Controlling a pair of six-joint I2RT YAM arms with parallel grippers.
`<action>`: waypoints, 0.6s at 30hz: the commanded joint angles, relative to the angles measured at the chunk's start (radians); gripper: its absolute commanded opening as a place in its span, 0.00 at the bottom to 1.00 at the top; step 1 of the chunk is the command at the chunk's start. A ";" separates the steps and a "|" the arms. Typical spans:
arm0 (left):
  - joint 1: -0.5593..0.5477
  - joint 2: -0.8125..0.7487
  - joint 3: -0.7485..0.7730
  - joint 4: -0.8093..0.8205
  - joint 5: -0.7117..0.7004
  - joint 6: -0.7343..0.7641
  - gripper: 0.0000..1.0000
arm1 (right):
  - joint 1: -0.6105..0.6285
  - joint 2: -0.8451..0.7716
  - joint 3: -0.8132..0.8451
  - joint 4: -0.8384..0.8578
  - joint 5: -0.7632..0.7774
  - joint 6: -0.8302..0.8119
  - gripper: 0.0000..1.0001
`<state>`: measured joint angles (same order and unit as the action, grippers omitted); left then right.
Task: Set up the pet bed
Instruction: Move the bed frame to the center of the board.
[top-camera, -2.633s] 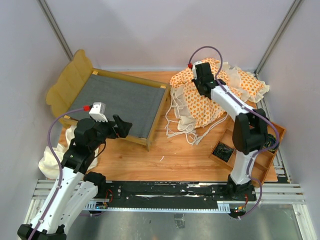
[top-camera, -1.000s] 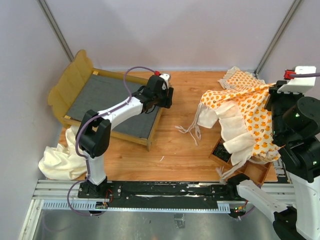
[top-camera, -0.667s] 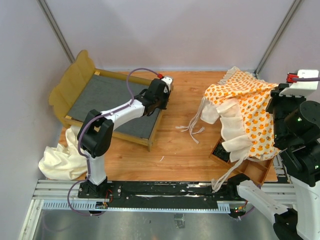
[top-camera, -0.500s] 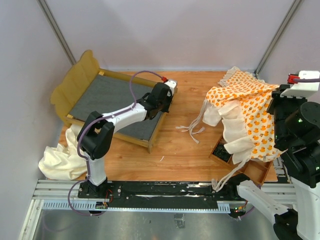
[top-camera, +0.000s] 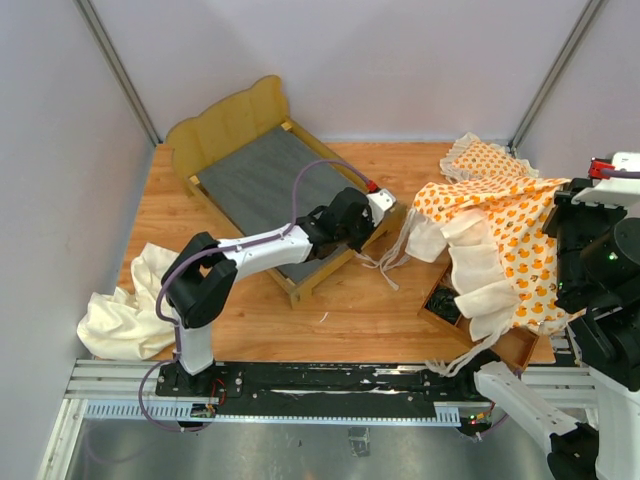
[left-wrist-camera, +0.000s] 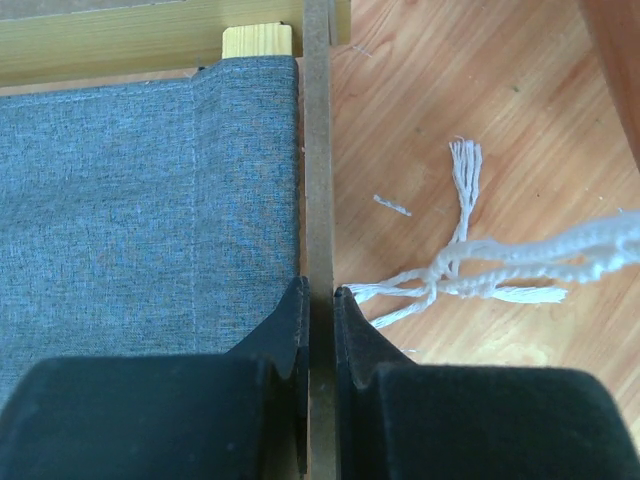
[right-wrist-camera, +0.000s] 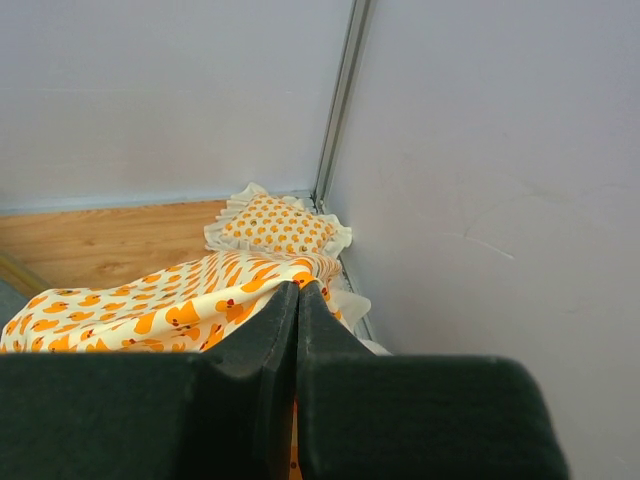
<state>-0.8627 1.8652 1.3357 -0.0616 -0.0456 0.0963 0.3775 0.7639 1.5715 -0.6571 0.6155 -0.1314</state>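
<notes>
The pet bed's light-wood frame (top-camera: 213, 128) lies at an angle, its scalloped headboard toward the back wall and its grey fabric base (top-camera: 262, 190) facing up. My left gripper (top-camera: 362, 226) is shut on the thin foot rail (left-wrist-camera: 318, 150), one finger (left-wrist-camera: 290, 320) over the grey fabric (left-wrist-camera: 140, 200). The large orange-patterned cushion (top-camera: 500, 225) hangs at the right, its ruffles and tie strings (top-camera: 385, 262) trailing onto the table. My right gripper (right-wrist-camera: 297, 285) is shut on the cushion's edge (right-wrist-camera: 150, 310), holding it up near the right wall.
A small square orange-patterned pillow (top-camera: 482, 158) lies in the back right corner. A wooden tray (top-camera: 505, 345) sits under the hanging cushion. A plain cream cloth (top-camera: 125, 310) is bunched at the front left. Walls close in on both sides.
My left gripper shut on the foot rail and pulled the frame right, swinging the headboard from the left wall toward the back. The right gripper still holds the cushion up.
</notes>
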 joint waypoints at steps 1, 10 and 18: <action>-0.015 -0.072 0.022 0.068 0.018 -0.012 0.01 | 0.012 -0.006 0.022 0.042 0.019 -0.005 0.00; -0.021 -0.273 -0.073 0.052 0.083 -0.224 0.60 | 0.012 0.009 0.102 0.040 -0.086 0.023 0.00; -0.021 -0.474 -0.221 0.270 0.259 -0.097 0.74 | 0.012 -0.020 0.110 0.103 -0.257 0.101 0.00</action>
<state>-0.8761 1.4338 1.1847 0.0559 0.0830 -0.0700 0.3775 0.7612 1.6447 -0.6437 0.4667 -0.0937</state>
